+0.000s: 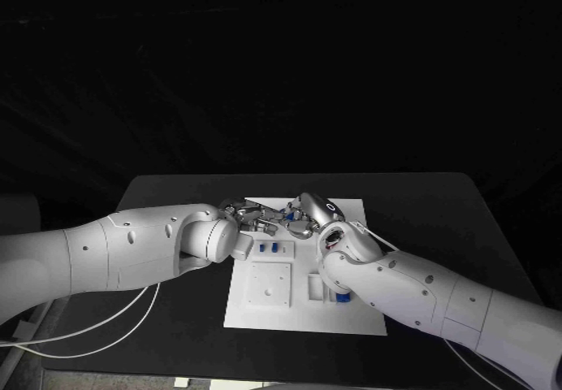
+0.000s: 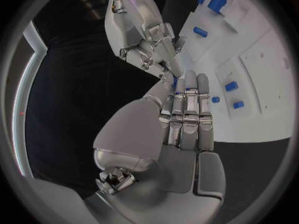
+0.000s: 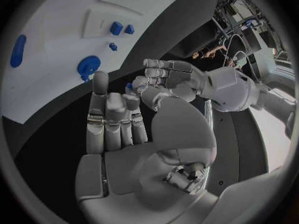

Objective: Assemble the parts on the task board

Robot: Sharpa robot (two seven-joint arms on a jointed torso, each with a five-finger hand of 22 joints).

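The left hand (image 1: 248, 218) reaches over the far left corner of the white task board (image 1: 264, 313), its fingers (image 2: 187, 109) held straight and close together, and between their tips and the right hand's a small blue part (image 3: 129, 86) shows; which hand grips it I cannot tell. The right hand (image 1: 307, 213) meets it fingertip to fingertip above the board's far edge, while other blue parts (image 1: 272, 247) lie on the board just nearer the robot
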